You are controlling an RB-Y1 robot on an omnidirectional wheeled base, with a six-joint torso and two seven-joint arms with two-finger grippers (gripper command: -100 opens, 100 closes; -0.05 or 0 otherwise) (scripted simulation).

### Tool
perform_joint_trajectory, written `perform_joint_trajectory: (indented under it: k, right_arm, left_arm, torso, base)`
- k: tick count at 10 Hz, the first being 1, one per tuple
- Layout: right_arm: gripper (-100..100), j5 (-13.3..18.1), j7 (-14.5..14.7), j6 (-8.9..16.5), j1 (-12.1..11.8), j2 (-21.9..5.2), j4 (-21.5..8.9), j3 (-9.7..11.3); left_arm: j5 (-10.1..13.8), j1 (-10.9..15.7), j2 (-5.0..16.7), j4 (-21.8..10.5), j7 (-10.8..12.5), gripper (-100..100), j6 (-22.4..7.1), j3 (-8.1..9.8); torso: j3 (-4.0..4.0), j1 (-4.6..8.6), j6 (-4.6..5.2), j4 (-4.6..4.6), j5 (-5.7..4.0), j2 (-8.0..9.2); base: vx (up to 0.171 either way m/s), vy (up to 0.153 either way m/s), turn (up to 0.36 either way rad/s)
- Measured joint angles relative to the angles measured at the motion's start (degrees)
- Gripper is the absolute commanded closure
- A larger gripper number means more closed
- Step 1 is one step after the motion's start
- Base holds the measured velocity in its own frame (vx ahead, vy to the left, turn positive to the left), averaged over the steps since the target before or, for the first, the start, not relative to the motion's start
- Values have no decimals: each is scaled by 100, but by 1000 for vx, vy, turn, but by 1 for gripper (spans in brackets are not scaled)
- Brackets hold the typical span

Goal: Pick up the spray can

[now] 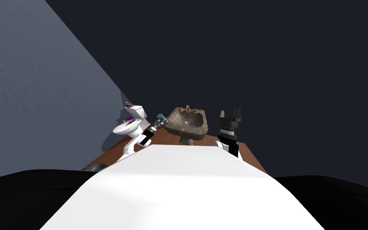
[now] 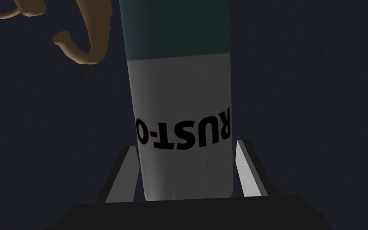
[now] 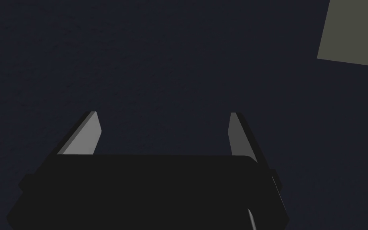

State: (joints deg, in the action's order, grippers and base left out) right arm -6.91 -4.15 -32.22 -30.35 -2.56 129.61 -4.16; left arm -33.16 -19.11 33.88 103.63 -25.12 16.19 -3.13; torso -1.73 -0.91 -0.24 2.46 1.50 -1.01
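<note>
Since your L gripper (image 2: 186,144) is clamped on the grey, teal-topped cylindrical spray can (image 2: 179,88), at 9 o'clock of the mottled brown basin sink (image 1: 187,121), grasp looks done; next: lift clear w/o loosening, R gripper (image 3: 163,114) idle, spread wide.

Spray can (image 1: 161,118) btwn toilet (image 1: 130,124) (L) & sink (image 1: 187,122) (R).

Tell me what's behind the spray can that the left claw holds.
Behind the spray can: a dark wall and a curved tan faucet beside its teal end. The can covers the rest of the faucet and whatever lies straight behind it.
</note>
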Motion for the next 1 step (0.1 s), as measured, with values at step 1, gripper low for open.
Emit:
perform_joint_trajectory:
  k: [1]
  right_arm:
    - [0, 0, 0, 0, 0, 0, 0, 0]
  left_arm:
    - [-2, -1, 0, 32, 1, 0, -6, -6]
  torso:
    - [1, -3, -4, 1, 1, 3]
  base:
    - [0, 0, 0]
